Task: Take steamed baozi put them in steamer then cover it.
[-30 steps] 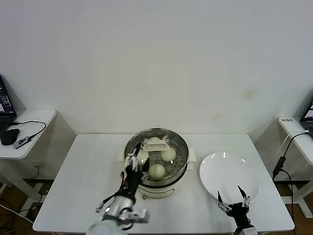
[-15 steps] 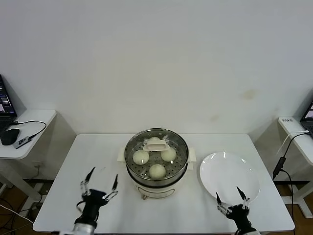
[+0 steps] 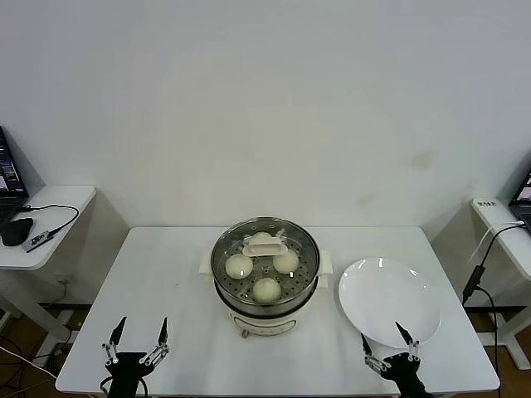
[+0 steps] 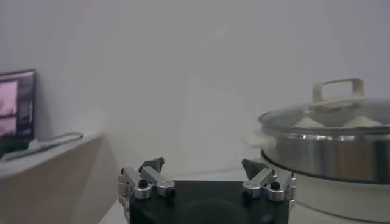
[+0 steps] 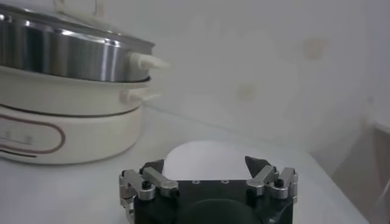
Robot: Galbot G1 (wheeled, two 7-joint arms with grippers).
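At the worktop's near edge, the left end effector and right end effector both hang spread and empty. Farther back, centre, the shiny steel steamer holds the steamed baozi, soft, light and easily dented, under a smooth, probably fragile glass lid, best lifted by its cream handle.

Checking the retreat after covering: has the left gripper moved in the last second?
Yes. The left gripper has pulled back from the steamer toward the table's near left edge, jaws open.

White wall, side desks
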